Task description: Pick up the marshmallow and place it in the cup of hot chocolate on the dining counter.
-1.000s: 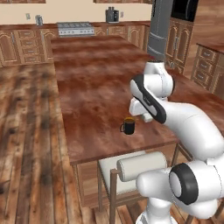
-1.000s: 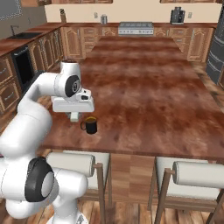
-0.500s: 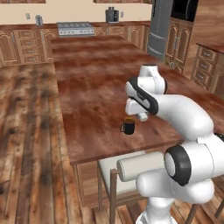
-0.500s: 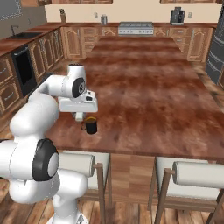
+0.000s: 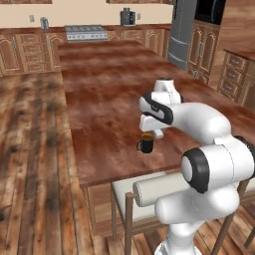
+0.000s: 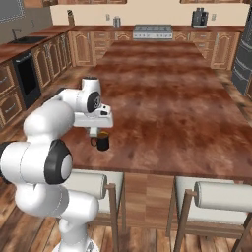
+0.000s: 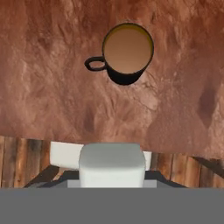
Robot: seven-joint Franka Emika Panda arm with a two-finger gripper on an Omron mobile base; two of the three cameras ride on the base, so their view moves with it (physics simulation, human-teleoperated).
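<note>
The cup of hot chocolate (image 7: 127, 52) is a small black mug with brown liquid, its handle toward the left in the hand view. It stands near the front edge of the dining counter (image 5: 104, 94). My gripper (image 5: 150, 130) hangs just above the cup (image 5: 146, 144), a little to its near side. A white lump, the marshmallow (image 7: 111, 164), sits between the fingers at the bottom of the hand view and hides the tips. In the right base view the gripper (image 6: 99, 129) is above and to the left of the cup (image 6: 102, 142).
Two cushioned stools (image 6: 216, 197) stand under the counter's front edge, one of them (image 5: 149, 191) right below the cup. Cabinets, a stove (image 6: 152, 32) and a fridge (image 5: 182, 30) line the far walls. Wooden floor lies to the left.
The arm's elbow has risen. The hand has moved toward the cup and has sunk slightly. The cup has not moved.
</note>
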